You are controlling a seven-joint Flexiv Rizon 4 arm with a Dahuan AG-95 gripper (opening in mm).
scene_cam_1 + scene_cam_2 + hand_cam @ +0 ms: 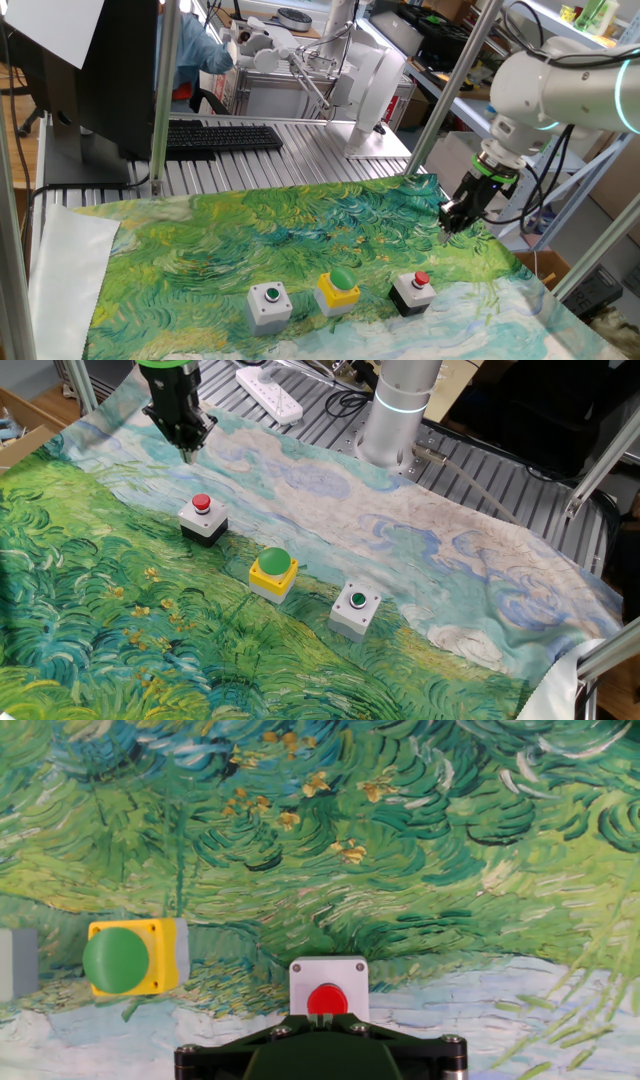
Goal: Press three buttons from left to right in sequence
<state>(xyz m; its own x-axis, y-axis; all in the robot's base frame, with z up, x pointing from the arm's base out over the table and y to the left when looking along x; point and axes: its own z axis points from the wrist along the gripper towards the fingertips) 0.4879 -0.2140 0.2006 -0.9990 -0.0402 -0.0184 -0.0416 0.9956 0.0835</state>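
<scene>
Claw point(446, 232) fully closed, holding nothing, pointing down, hovering beyond red button box point(412, 292); closed tips suit poking; grey box point(269, 305) should go first.

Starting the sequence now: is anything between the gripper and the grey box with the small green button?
Possibly. The gripper hangs beyond the black box; the grey box is at the row's far end, past the yellow box. Travelling above them, nothing visible blocks it.

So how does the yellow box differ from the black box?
The yellow box carries a large green dome; the black box carries a small red button on a white top. The yellow box is the middle one of the row; the black one sits at its end. Both stand upright on the painted cloth.
</scene>
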